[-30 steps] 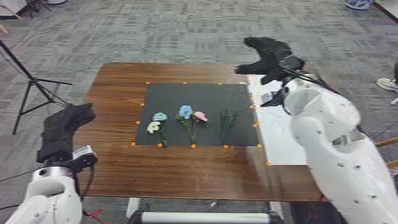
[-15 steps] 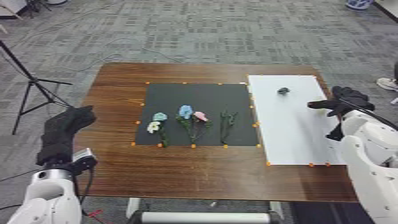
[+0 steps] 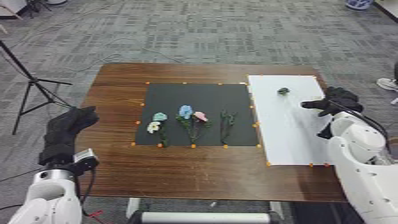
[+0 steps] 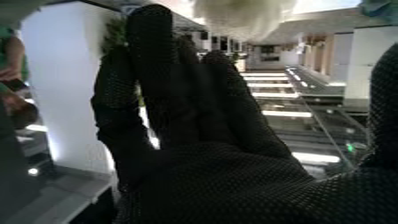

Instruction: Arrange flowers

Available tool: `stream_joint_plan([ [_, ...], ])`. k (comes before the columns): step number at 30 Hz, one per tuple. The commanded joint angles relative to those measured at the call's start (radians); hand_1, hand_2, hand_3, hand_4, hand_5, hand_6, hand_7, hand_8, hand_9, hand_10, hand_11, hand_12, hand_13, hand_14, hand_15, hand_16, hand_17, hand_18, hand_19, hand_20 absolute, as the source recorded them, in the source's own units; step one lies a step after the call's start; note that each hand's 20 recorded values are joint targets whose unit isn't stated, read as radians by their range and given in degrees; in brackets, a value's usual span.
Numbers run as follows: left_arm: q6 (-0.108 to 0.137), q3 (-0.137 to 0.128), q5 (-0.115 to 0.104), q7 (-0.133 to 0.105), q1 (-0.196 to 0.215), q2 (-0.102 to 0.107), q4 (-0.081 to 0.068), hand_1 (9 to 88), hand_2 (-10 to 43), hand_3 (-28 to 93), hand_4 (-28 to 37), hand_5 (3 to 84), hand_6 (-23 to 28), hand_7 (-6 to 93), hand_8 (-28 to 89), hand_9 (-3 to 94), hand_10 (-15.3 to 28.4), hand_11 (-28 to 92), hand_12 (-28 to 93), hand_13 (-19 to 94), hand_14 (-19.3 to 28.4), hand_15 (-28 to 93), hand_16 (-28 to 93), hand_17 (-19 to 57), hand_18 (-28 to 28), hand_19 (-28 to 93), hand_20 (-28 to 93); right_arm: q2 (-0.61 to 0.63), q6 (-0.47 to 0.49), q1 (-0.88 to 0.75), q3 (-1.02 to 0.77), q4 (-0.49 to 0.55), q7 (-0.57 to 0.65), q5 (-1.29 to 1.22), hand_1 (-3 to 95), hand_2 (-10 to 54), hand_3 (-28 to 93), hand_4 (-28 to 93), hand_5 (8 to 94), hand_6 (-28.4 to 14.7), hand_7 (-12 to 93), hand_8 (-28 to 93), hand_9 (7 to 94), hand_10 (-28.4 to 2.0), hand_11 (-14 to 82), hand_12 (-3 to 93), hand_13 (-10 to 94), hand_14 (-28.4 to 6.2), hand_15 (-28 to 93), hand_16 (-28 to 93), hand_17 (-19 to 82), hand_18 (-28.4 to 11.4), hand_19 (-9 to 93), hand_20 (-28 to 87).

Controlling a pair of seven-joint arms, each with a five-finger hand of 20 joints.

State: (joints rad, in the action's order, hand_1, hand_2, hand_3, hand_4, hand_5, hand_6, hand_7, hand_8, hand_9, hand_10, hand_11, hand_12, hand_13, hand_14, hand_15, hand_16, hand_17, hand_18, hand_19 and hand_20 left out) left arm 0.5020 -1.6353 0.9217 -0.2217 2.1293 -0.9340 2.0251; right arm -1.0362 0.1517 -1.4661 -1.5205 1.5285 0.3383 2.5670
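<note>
On the black mat (image 3: 178,95) lie a blue flower (image 3: 186,111), a pink flower (image 3: 201,116), a teal flower (image 3: 160,116), a white flower (image 3: 153,127) and green stems (image 3: 227,125). A small dark green piece (image 3: 283,91) rests on the white sheet (image 3: 293,135). My right hand (image 3: 339,104) is over the sheet's right edge, right of that piece. In the right wrist view my right hand (image 4: 222,165) has straight fingers, with a blurred cream flower (image 4: 244,17) beyond them. At the table's left edge my left hand (image 3: 67,129) is nearly closed, away from the flowers.
Orange markers line the mat and sheet on the brown table (image 3: 178,172). A black tripod (image 3: 34,80) stands on the floor to the left.
My right hand has come from the sheet's far end toward me and to its right side, then slightly left, uncovering the dark green piece. My left hand has barely moved.
</note>
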Motion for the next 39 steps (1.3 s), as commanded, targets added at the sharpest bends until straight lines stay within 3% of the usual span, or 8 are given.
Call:
stream_joint_plan([
  [1, -0.005, 0.011, 0.007, 0.006, -0.002, -0.016, 0.006, 28.5, 17.8, 65, -28.3, 60.3, -2.5, 20.9, -9, 55.1, 13.6, 25, 16, 44, 18.0, 32, 0, 6.9, 12.9, 16, 22, -0.022, 0.014, 0.050, 0.046, -0.070, -0.029, 0.096, 18.6, -9.5, 65, -24, 48.9, -13.6, 4, -6, 54.6, -20.4, 7.5, 14.0, 56, -18.6, 57, 29, 27, -25.7, 71, 51],
  [6, -0.001, 0.010, 0.006, 0.012, -0.001, -0.020, 0.006, 28.7, 17.8, 65, -28.3, 60.3, -2.4, 20.9, -9, 54.9, 13.6, 25, 16, 43, 18.0, 32, 0, 6.9, 12.9, 16, 22, -0.018, 0.023, 0.061, 0.062, -0.103, -0.014, 0.110, 21.8, -9.5, 66, -24, 50.8, -13.1, 5, -6, 56.9, -19.8, 8.2, 14.0, 58, -17.6, 57, 29, 28, -25.6, 72, 51],
  [12, 0.013, 0.007, 0.004, 0.016, 0.003, -0.024, 0.011, 28.9, 17.8, 64, -28.3, 60.2, -2.5, 20.9, -9, 54.8, 13.5, 25, 16, 43, 18.0, 32, 0, 6.9, 13.0, 16, 22, 0.001, 0.004, 0.063, 0.087, -0.105, 0.011, 0.088, 42.5, -9.4, 71, -22, 63.0, -6.2, 14, -10, 69.8, -15.8, 11.6, 13.1, 65, -14.1, 56, 30, 34, -23.4, 75, 50],
  [17, 0.013, 0.008, 0.003, 0.021, 0.001, -0.023, 0.011, 28.9, 17.7, 64, -28.3, 60.1, -2.4, 20.9, -9, 54.8, 13.5, 25, 16, 43, 18.0, 32, 0, 6.8, 13.0, 16, 22, 0.053, -0.059, 0.075, 0.112, -0.053, -0.005, 0.040, 59.2, -0.3, 60, -23, 72.4, -3.2, 16, 2, 77.4, -13.5, 11.3, 15.1, 70, -11.9, 55, 32, 37, -22.1, 76, 51],
  [20, 0.013, 0.008, 0.003, 0.021, -0.002, -0.019, 0.010, 28.8, 17.7, 64, -28.3, 59.8, -2.3, 20.9, -9, 54.7, 13.6, 25, 16, 43, 18.0, 32, 0, 6.9, 12.9, 16, 22, 0.101, -0.079, 0.085, 0.121, 0.021, -0.041, -0.012, 60.7, 0.6, 59, -23, 73.1, -3.0, 16, 2, 77.8, -13.2, 10.6, 16.1, 70, -11.6, 54, 33, 37, -22.0, 76, 51],
  [23, 0.010, 0.008, 0.005, 0.023, -0.007, -0.015, 0.007, 28.8, 17.8, 65, -28.3, 59.7, -2.2, 20.9, -9, 54.7, 13.6, 25, 16, 43, 18.0, 32, 0, 6.9, 12.9, 16, 22, 0.140, -0.061, 0.102, 0.102, 0.091, -0.200, -0.076, 60.8, 0.2, 60, -23, 73.6, -2.7, 16, 2, 78.2, -12.8, 10.1, 16.6, 71, -11.4, 54, 33, 37, -21.8, 76, 51],
  [27, 0.007, 0.010, 0.003, 0.018, -0.009, -0.014, 0.005, 28.7, 17.8, 65, -28.3, 59.4, -2.0, 20.9, -9, 54.6, 13.6, 25, 16, 43, 17.9, 32, 0, 6.9, 12.9, 16, 22, 0.179, -0.058, 0.166, 0.175, 0.162, -0.265, -0.181, 61.0, -0.9, 63, -24, 73.8, -2.1, 16, 1, 79.0, -11.5, 8.3, 18.5, 71, -11.0, 54, 34, 36, -21.5, 76, 52],
  [39, -0.003, 0.023, 0.004, 0.016, -0.020, -0.013, 0.001, 28.6, 17.7, 65, -28.2, 58.5, -1.5, 20.8, -8, 54.6, 13.6, 25, 16, 43, 18.0, 33, 0, 7.0, 12.8, 15, 21, 0.085, 0.049, 0.330, 0.396, 0.096, -0.666, -0.116, 61.7, -3.7, 66, -25, 73.3, 1.5, 20, -1, 80.7, -9.3, 5.0, 20.8, 71, -9.1, 52, 44, 33, -20.9, 72, 54],
])
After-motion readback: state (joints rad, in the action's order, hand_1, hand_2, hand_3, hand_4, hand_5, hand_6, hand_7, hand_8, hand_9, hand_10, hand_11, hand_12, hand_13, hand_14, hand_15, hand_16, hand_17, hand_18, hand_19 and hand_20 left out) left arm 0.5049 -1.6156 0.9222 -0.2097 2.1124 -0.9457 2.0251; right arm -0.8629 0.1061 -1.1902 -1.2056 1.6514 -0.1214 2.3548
